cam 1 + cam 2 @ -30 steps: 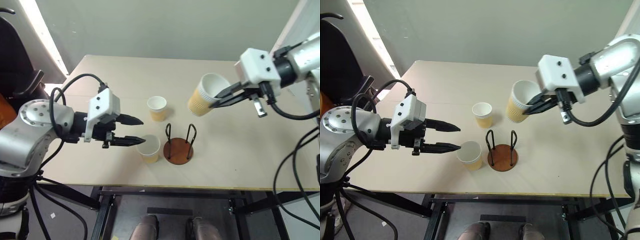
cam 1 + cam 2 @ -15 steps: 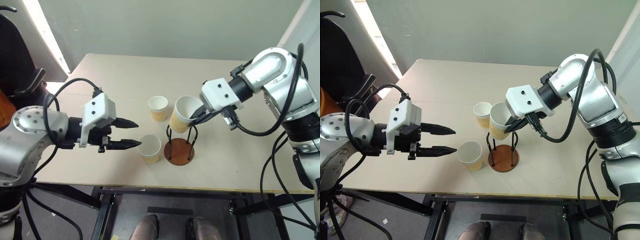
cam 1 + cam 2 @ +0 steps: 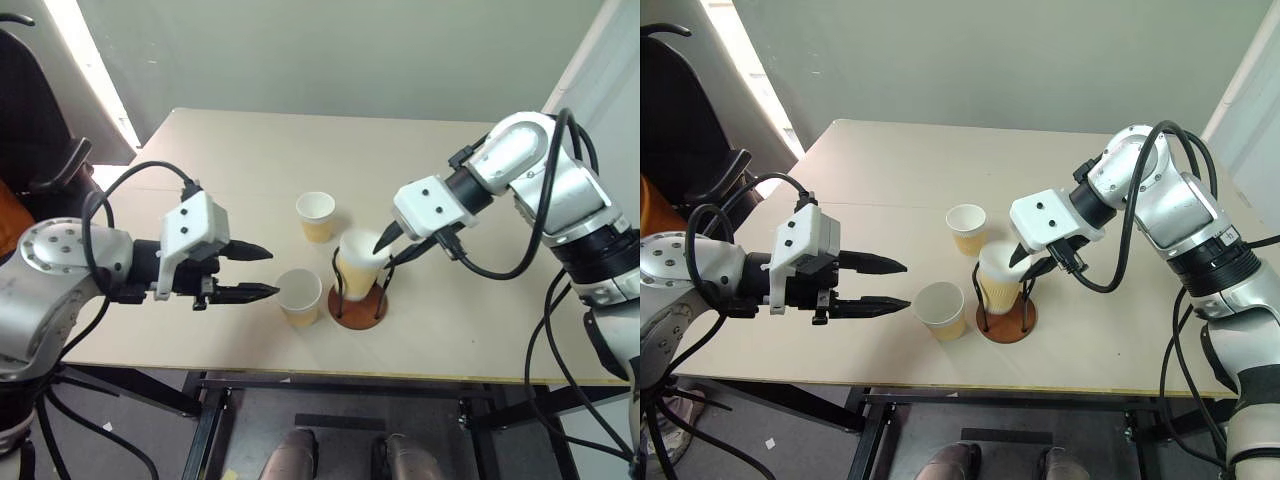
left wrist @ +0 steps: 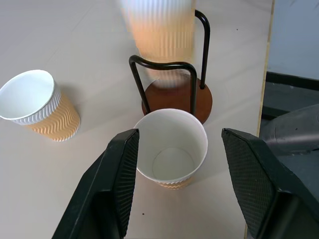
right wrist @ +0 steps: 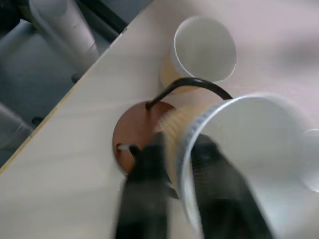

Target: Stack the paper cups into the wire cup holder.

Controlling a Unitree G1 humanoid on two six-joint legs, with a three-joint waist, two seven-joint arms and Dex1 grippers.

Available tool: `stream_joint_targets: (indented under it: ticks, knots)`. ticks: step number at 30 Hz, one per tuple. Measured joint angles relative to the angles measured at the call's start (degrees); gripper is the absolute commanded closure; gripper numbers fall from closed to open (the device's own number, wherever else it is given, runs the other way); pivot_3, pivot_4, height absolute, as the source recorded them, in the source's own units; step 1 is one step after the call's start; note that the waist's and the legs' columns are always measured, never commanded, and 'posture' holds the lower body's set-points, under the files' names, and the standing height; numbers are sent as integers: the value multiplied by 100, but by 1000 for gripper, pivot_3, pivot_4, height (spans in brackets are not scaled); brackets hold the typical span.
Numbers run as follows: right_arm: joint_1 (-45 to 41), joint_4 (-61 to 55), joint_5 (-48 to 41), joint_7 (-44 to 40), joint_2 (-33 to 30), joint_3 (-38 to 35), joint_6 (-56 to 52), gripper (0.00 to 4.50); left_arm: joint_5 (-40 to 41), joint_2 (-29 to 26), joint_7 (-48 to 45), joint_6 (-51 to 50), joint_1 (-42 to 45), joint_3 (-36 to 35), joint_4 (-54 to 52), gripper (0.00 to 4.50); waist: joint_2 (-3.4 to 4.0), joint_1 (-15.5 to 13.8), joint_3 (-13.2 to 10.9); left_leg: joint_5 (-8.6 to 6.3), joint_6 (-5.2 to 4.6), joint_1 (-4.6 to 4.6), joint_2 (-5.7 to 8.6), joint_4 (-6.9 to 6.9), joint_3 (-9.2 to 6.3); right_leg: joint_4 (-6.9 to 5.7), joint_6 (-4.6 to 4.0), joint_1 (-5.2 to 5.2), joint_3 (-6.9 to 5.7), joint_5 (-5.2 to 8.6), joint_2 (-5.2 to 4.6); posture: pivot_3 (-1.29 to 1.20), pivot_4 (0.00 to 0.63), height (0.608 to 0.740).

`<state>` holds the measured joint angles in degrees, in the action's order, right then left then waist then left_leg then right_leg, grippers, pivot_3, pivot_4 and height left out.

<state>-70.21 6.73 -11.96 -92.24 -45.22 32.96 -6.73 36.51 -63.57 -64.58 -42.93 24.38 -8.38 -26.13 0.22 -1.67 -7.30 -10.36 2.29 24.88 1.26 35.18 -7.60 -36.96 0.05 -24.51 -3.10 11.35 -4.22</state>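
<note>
At the near edge of the pale beige laminate tabletop, my left tool hovers level with its two black ribbed fingers spread, their tips just short of the nearest small tapered paper cup, which stands upright with its white inside open and its ridged yellow-tan wall facing the front edge. Just beside that cup sits the wire cup holder, a round reddish-brown disc with thin black wire loops rising from it. A second ribbed paper cup sits tilted between those loops, its base low inside the holder. My right tool reaches down at this cup's rim, one black finger inside the mouth and one along the outer wall; the fingers appear slightly parted, though I cannot tell whether they grip. Beyond, a third matching cup stands upright and apart, with bare tabletop running wide to the far edge and to either side.
</note>
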Motion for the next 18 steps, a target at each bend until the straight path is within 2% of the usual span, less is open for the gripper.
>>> stream_joint_targets:
  ticks: [6, 9, 13, 18]
  knots:
    - [-60, 88, 106, 0, 125, -71, -74, 682, -518, -203, -276, 375, 253, 598, 341, 1666, 0, 0, 0, 0, 1, -2, -1, -1, -1, -2, -2, 0, 0, -1, 0, 0, 150, 740]
    - [11, 1, -49, 128, 171, -485, -613, 682, -944, -182, -567, 670, 879, 1206, 884, 1666, -1, -30, 0, 3, 1, 4, 1, 1, -3, 0, -7, -1, -1, -3, -2, 0, 150, 740]
    - [388, -499, -848, 877, 344, -1544, -2074, 682, -1756, 28, -1013, 1075, 1834, 2047, 1800, 1666, -1, -32, 0, 5, 1, 8, 3, 3, 2, 8, -10, 1, 0, -5, -6, 0, 150, 740]
    - [1047, -1269, -1274, 1501, 380, -2028, -2995, 682, -2361, 434, -1405, 1442, 2299, 2659, 2473, 1666, -1, -17, 0, 19, 2, 11, 0, 1, 3, 11, -4, -1, 0, -2, -5, 0, 150, 740]
